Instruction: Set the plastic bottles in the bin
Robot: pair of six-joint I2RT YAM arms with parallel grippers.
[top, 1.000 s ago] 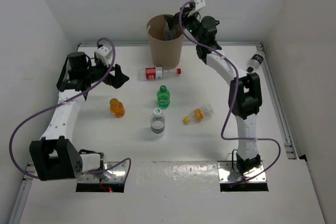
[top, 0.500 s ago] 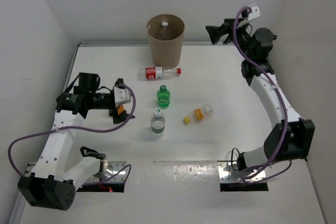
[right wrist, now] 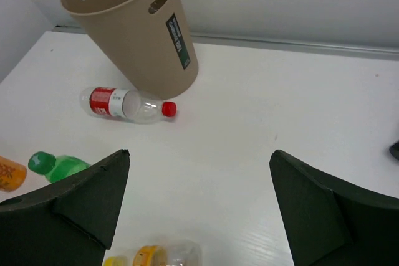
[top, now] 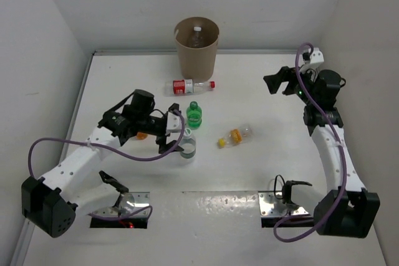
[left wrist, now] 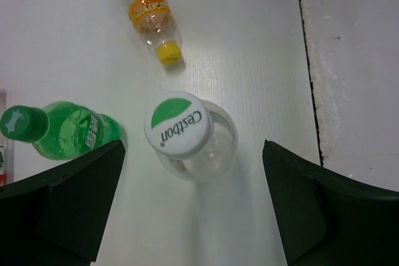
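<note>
Approach phase: left gripper (top: 173, 133) spread, white-capped bottle (left wrist: 190, 138) upright directly beneath it, between its fingers and untouched; descent and closure on the bottle are judged to be called for next; right gripper (top: 278, 82) spread, empty, the bin (top: 197, 60) ahead of it.

the white cap (left wrist: 177, 123) reads "cestbon"; the dark label (right wrist: 177, 40) on the bin (right wrist: 128, 45) looks too blurred to read.

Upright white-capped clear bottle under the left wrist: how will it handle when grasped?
The white-capped bottle looks empty, so it is probably light. Standing upright, it may tip if nudged off-centre. Its clear wall might flex under squeeze.
</note>
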